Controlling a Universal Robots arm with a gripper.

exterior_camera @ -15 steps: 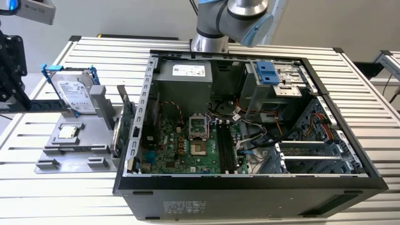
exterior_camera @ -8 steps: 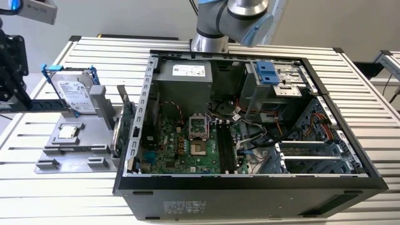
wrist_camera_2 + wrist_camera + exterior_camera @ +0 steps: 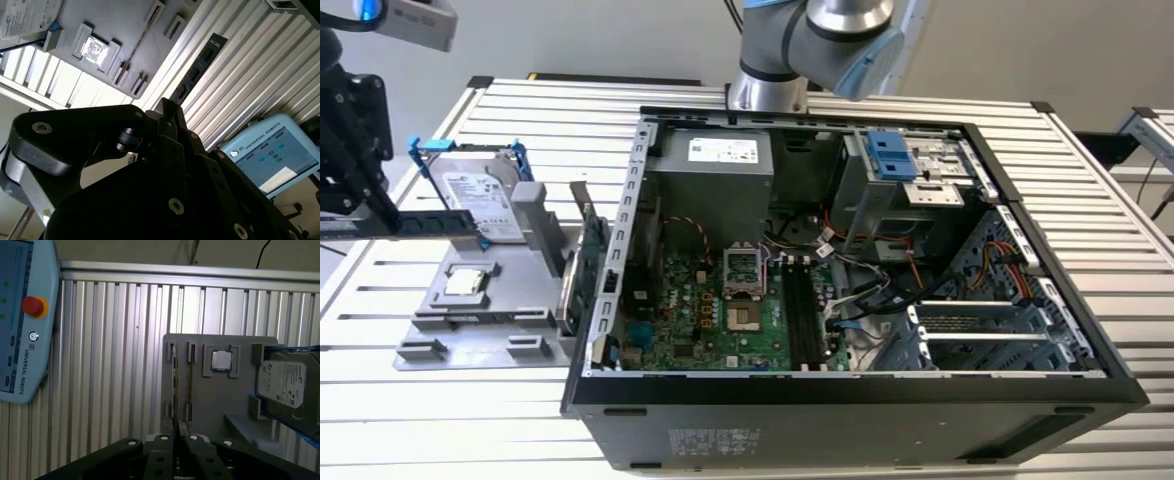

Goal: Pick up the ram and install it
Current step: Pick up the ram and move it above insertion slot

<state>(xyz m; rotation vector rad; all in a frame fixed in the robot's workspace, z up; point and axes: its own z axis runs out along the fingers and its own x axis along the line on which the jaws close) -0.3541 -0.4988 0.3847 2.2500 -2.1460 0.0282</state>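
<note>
My black gripper (image 3: 358, 212) hangs at the exterior view's far left, beside the grey holder tray (image 3: 487, 310). It is shut on the ram (image 3: 427, 221), a thin green-blue stick that juts level from the fingers toward the tray and the hard drive. In the first wrist view the ram (image 3: 174, 385) shows edge-on, rising from the closed gripper (image 3: 175, 440). The second wrist view has the ram (image 3: 200, 65) as a dark strip with black chips reaching out past the gripper (image 3: 167, 114). The open computer case (image 3: 607, 300) lies well to the exterior view's right, with the motherboard's memory slots (image 3: 801, 310) uncovered.
On the tray sit a processor (image 3: 464, 283) and a silver hard drive (image 3: 474, 190) in a blue frame. A large green expansion card (image 3: 594, 250) stands between tray and case. A teach pendant (image 3: 20, 315) lies on the slatted aluminium table (image 3: 1121, 250).
</note>
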